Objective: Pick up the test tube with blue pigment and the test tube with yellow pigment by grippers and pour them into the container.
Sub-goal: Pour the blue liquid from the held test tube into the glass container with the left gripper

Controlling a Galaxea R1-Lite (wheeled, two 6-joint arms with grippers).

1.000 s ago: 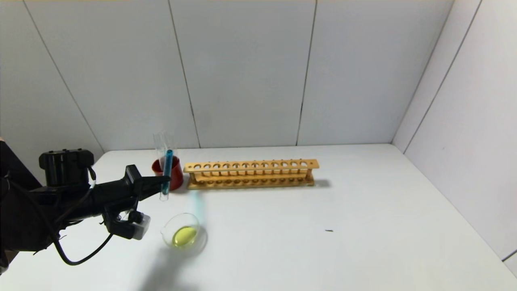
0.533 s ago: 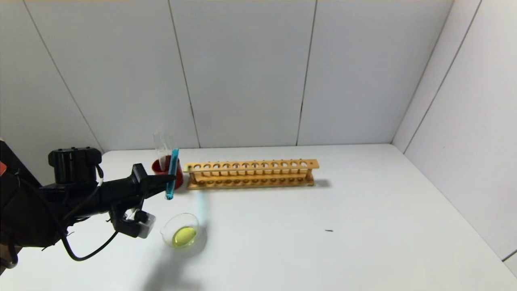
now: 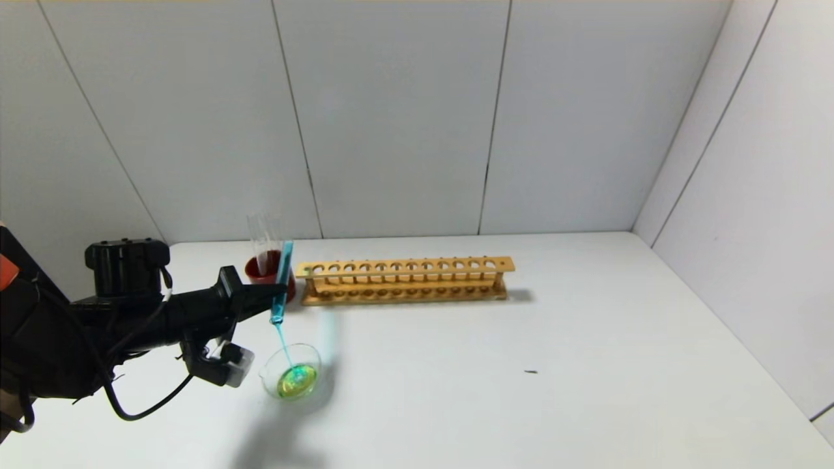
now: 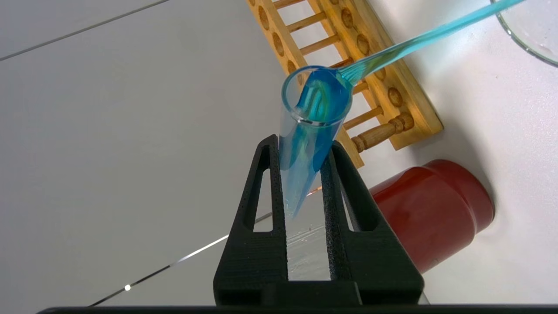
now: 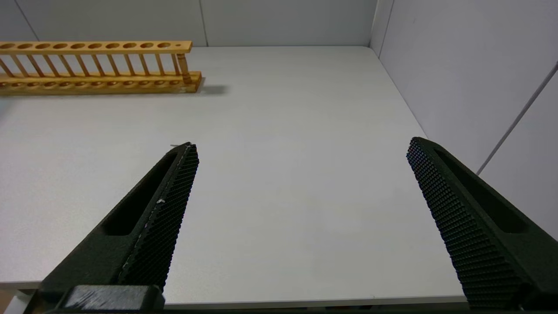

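A long wooden test-tube rack [image 3: 405,281], its holes unfilled, is set on the white table [image 3: 521,391] near the back wall. A dark red cup [image 3: 268,277] holding clear tubes [image 3: 260,241] is placed just beside its left end.

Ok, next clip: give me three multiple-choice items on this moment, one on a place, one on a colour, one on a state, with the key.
1. Where is the red cup?
A. at the wooden rack's left end
B. at its right end
C. inside the glass dish

2. What colour is the stream falling into the container?
A. red
B. teal-blue
C. colourless

3. What is the left gripper doing?
A. open over the rack
B. lying on the table
C. shut on the test tube with blue pigment, mouth tipped down

Key: 1 A, the cup stands by the rack's left end; 2 B, a blue thread runs from the tube's mouth; 3 C, both jaws clamp the tube.
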